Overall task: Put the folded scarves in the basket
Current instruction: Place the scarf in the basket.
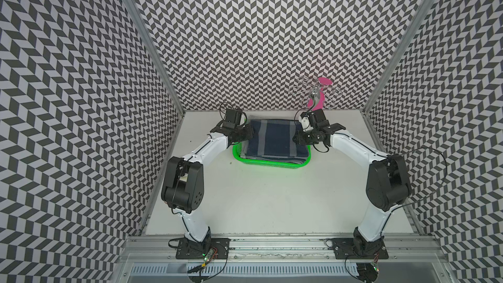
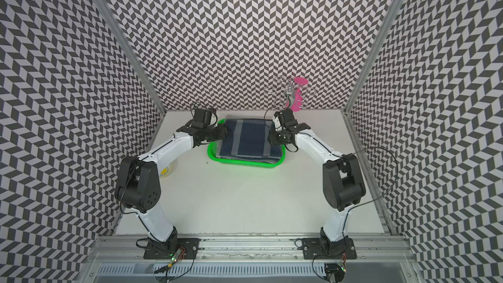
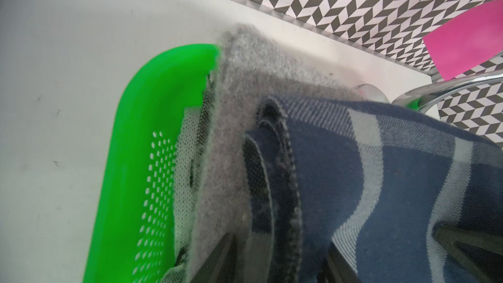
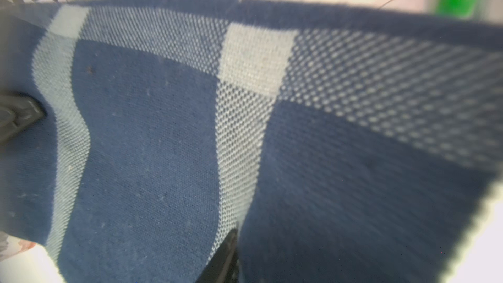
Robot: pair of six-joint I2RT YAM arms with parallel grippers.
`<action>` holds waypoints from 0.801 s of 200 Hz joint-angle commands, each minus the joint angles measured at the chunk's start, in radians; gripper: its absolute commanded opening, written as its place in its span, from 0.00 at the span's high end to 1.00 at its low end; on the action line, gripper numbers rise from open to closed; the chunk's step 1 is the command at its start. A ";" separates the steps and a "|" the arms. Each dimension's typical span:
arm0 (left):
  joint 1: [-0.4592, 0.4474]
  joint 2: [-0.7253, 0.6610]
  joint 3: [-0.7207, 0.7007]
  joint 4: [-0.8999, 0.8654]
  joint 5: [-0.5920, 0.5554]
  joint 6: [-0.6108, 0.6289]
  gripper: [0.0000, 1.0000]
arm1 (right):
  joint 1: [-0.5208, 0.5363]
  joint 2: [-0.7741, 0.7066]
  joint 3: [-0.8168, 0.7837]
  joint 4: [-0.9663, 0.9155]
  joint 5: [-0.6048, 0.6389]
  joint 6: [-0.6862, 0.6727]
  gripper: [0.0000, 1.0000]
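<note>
Elbows bent high, left arm and right arm reach forward | left gripper, right gripper at opposite basket ends, cloth hides jaws, cannot tell grip | folded scarf lies in basket

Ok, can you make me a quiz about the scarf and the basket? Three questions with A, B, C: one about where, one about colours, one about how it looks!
1. Where is the scarf?
A) inside the green basket
B) tucked underneath it
C) dangling high in the air

2. What colours are on the scarf?
A) red and yellow
B) all white
C) dark blue with pale grey stripes

3. How does the scarf look?
A) rolled into a ball
B) folded in flat layers
C) stretched out long

Answers:
1 A: the green rim wraps round it in both top views.
2 C: blue cloth with pale stripes shows in every view.
3 B: stacked layers show at its edge in the left wrist view.
</note>
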State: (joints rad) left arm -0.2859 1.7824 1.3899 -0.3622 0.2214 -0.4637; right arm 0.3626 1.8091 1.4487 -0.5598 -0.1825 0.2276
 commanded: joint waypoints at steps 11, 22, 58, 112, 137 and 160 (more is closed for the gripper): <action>0.042 -0.017 0.052 -0.007 -0.028 0.002 0.50 | -0.033 -0.072 -0.010 -0.026 0.059 -0.013 0.54; 0.041 -0.021 0.068 -0.013 -0.029 0.007 0.50 | -0.048 -0.083 -0.021 -0.033 0.059 -0.017 0.53; 0.043 -0.019 0.117 -0.062 -0.036 0.017 0.50 | -0.082 -0.146 -0.040 -0.048 0.072 -0.019 0.52; 0.010 -0.076 0.240 -0.105 -0.058 0.020 0.52 | -0.081 -0.179 0.049 -0.118 0.016 -0.032 0.51; -0.040 -0.084 0.175 -0.014 -0.008 -0.025 0.57 | -0.081 -0.201 0.043 -0.086 -0.047 -0.014 0.55; -0.087 -0.072 0.107 0.084 0.019 -0.055 0.64 | -0.079 -0.227 -0.025 0.035 -0.174 0.020 0.64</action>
State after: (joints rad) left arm -0.3237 1.7061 1.5566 -0.3637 0.1932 -0.4862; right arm 0.2790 1.6333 1.4689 -0.6472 -0.2245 0.2150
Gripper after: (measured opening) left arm 0.382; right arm 0.406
